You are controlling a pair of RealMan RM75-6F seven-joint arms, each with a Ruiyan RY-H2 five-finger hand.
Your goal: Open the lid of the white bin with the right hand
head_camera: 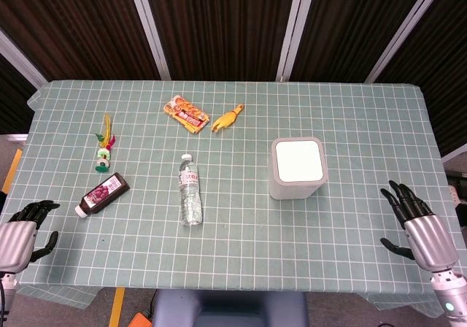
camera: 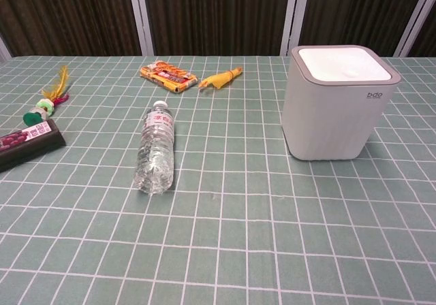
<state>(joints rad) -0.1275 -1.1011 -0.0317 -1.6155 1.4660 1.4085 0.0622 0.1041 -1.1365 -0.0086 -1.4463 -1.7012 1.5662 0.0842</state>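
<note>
The white bin (head_camera: 298,168) (camera: 336,103) stands right of the table's centre, upright, its flat white lid (head_camera: 298,160) (camera: 344,63) lying closed inside a grey rim. My right hand (head_camera: 414,216) hovers at the table's near right edge, well to the right of the bin and nearer to me, fingers spread, holding nothing. At the near left corner my left hand (head_camera: 23,228) has its fingers apart and is empty. Neither hand shows in the chest view.
A clear water bottle (head_camera: 190,190) (camera: 155,149) lies left of the bin. A dark juice bottle (head_camera: 103,194) (camera: 27,143), a feathered toy (head_camera: 104,144) (camera: 48,98), an orange snack packet (head_camera: 187,114) (camera: 168,75) and a yellow rubber chicken (head_camera: 228,118) (camera: 221,79) lie further off.
</note>
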